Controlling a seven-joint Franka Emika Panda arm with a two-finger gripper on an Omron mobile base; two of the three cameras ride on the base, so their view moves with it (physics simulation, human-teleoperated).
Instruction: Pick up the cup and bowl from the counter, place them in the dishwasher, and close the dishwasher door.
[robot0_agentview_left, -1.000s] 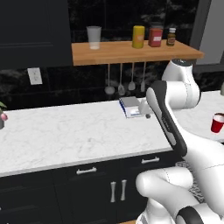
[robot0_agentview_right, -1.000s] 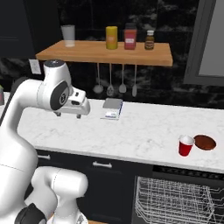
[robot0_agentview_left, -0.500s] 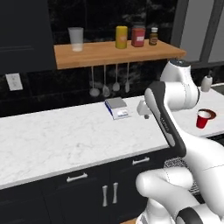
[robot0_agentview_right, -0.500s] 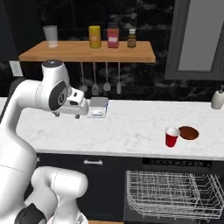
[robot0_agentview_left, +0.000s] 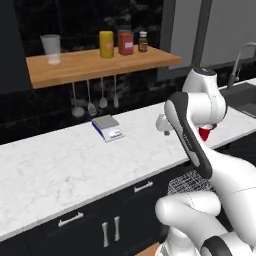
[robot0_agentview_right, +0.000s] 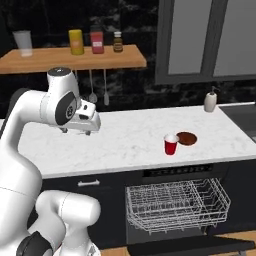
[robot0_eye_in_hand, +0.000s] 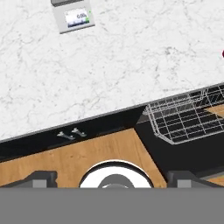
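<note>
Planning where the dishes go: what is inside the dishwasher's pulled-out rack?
The white wire rack looks bare, with no dishes in it. The cup and bowl sit on the counter above.

Even, bright rendered light, soft shadows, no glare; pics slightly blurry.

Bare counter (robot0_agentview_right: 135, 142) around cup (robot0_agentview_right: 171, 145), bowl (robot0_agentview_right: 187, 138) beside.

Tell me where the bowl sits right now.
In the right base view, the bowl lies on the counter, right of centre, just right of the cup, above the pulled-out dishwasher rack.
</note>
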